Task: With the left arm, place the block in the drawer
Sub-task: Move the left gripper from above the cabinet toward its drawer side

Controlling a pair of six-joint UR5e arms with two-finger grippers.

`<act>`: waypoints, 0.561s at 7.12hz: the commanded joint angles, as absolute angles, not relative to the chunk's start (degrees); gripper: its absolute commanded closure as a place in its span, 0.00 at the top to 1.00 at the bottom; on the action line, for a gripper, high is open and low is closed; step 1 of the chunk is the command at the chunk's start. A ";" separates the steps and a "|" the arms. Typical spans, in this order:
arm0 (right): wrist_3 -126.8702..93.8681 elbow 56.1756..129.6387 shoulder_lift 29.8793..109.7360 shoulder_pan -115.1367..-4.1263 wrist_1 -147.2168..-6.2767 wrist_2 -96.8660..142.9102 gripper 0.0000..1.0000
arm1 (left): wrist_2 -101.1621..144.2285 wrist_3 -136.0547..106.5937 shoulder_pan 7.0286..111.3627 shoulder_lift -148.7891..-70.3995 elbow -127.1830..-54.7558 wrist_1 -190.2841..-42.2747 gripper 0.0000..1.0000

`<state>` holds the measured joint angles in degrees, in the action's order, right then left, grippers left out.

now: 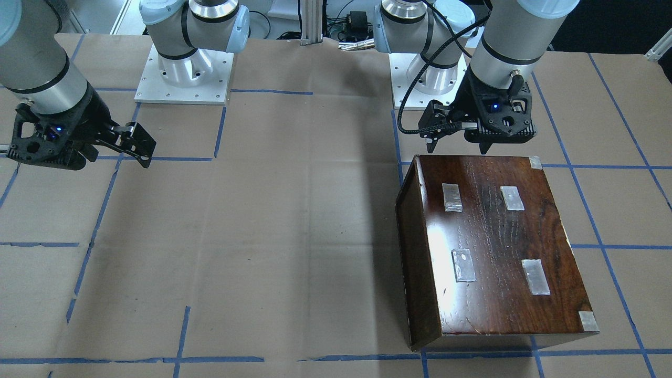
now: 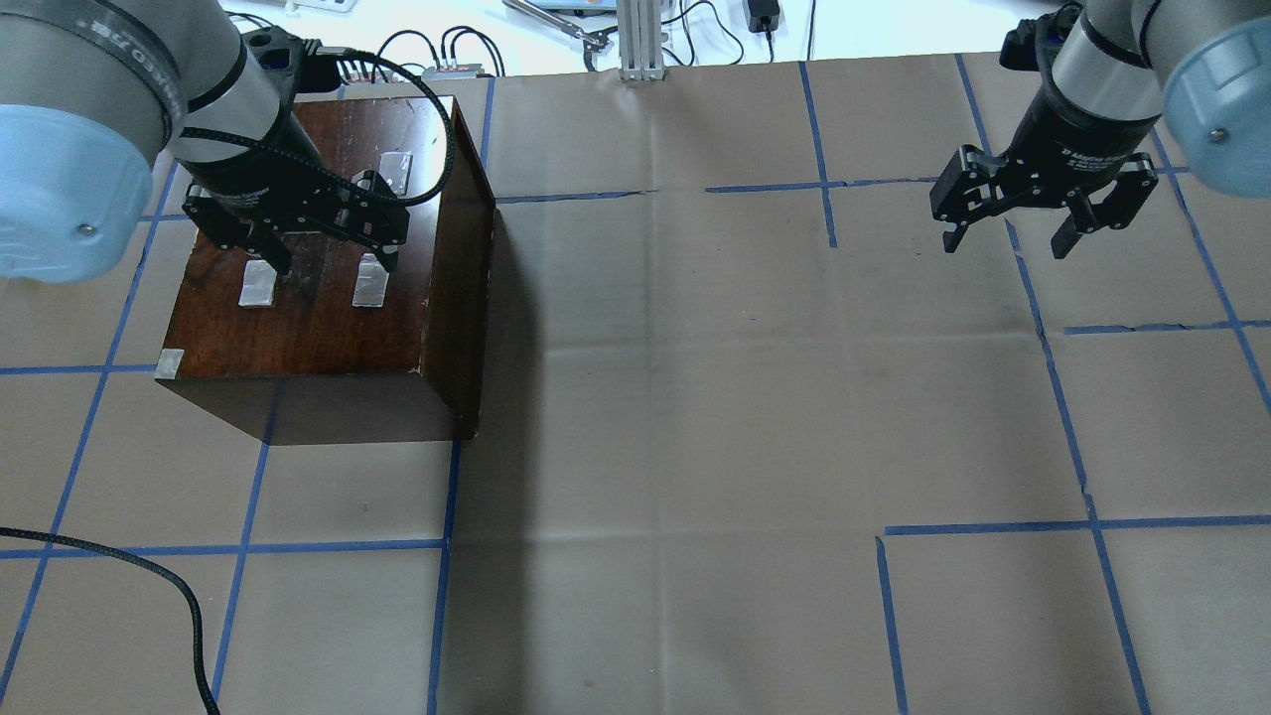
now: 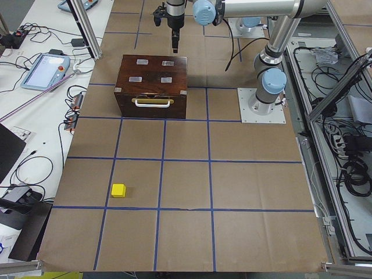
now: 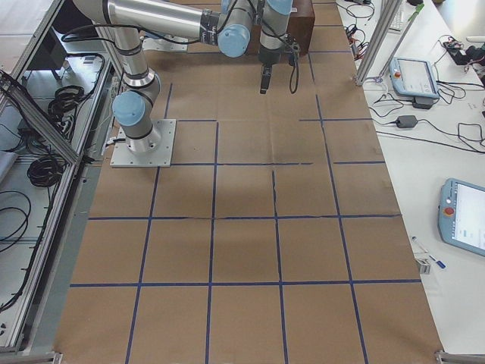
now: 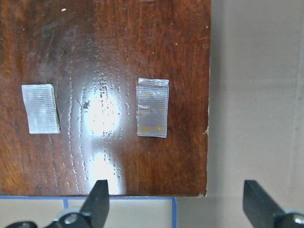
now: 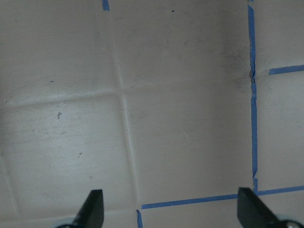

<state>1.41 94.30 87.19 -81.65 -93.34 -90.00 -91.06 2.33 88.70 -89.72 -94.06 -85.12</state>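
Left gripper (image 2: 333, 260) spread wide over taped box (image 2: 298, 328); right gripper (image 2: 1006, 245) parted too.
Block (image 3: 118, 190) far off on table (image 3: 186, 192); drawer (image 3: 152, 108) flush; gripper print (image 2: 1092, 157) unreadable.

L arm (image 2: 149, 60): wrist pointing down, jaws wide apart. R arm (image 2: 1112, 79): wrist down too, jaws wide apart.

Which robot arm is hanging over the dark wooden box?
The left arm, the one with the loose black cable. Its end effector is above the box; the right end effector is over bare paper.
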 commanded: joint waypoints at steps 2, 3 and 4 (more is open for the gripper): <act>1.41 94.22 87.19 -81.65 -93.34 -90.00 1.00 | -90.18 6.84 83.97 -89.56 -93.17 -84.55 0.99; 1.41 94.31 87.19 -81.65 -93.34 -90.00 1.00 | -88.52 8.60 79.76 -89.56 -92.82 -84.55 0.99; 1.41 94.31 87.19 -81.65 -93.34 -90.00 1.00 | -87.37 12.27 77.11 -89.56 -92.73 -84.55 0.99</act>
<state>1.41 94.28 87.19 -81.65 -93.34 -90.00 -88.78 8.86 80.70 -89.56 -92.96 -84.55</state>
